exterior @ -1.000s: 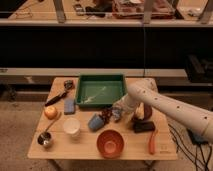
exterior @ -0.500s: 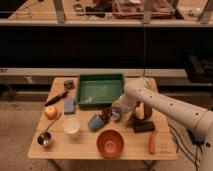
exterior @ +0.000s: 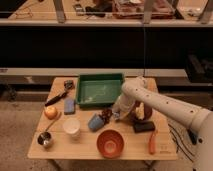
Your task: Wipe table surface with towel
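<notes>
- Gripper point(exterior: 112, 114) sits low over the middle of the light wooden table point(exterior: 131, 151), at the end of the white robot arm point(exterior: 160, 102) that reaches in from camera-right. Open or closed: cannot tell, since its tip merges with a dark shape.
- Small dark crumpled mass point(exterior: 105, 115) touches the gripper on its camera-left side. Possibly the towel, but this cannot be confirmed. Nothing else on the table reads as cloth.
- Progress, as a judgement: wiping is at an early stage at best. No part of the surface looks different from the rest, so no wiped area can be claimed.
- Little bare wood lies near the gripper.
  - The blue cup point(exterior: 95, 122) is just beside it, camera-left and a little nearer the camera.
  - The green rectangular plastic tray point(exterior: 99, 89) lies just beyond it.
  - The orange-red round bowl point(exterior: 110, 143) is near it on the camera side.
  - The black flat block point(exterior: 144, 126) is near it on camera-right.
- Remaining, as a judgement: essentially the whole surface. Open wood shows mostly along the front edge, well away from the gripper.
- Hidden or unclear:
  - The arm covers the strip of table behind the gripper.
  - A brown rounded object point(exterior: 144, 113) shows only in part from under the arm, and its identity is unclear.
  - Whether the dark mass is pressed flat on the wood or merely beside the cup cannot be told.
</notes>
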Motion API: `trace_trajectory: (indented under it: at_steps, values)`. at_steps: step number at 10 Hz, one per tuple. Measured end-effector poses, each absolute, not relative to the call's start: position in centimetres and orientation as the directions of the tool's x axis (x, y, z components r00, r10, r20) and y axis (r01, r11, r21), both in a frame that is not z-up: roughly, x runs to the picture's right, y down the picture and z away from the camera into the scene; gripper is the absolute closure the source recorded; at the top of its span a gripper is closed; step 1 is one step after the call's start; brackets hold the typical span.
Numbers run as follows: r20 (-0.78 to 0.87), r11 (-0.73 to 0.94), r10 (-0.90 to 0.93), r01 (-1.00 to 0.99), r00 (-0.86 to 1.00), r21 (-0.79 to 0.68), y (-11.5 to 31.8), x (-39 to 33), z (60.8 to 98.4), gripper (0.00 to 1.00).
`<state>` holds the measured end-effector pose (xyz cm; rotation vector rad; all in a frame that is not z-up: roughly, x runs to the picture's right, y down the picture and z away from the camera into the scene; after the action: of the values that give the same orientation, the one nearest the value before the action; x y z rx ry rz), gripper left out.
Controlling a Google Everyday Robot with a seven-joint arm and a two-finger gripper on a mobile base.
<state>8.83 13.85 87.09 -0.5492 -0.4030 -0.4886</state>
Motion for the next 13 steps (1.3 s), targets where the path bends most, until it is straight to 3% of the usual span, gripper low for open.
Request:
trace_trajectory:
  at_steps: [1,2,10,13]
  values:
    - [0.483,0.743,-0.326,0.536,0.813,-0.401,13.8,9.0,87.0,0.8]
    - [0.482,0.74,-0.323,0.535,0.814,-0.408,13.9,9.2,86.9,0.85]
    - [0.395,0.705,-0.324,0.498,0.86,-0.506,16.4,19.5,78.9,0.86]
    - [0.359,0.705,-0.302,0.461,0.883,-0.539,16.5,22.2,78.3,0.86]
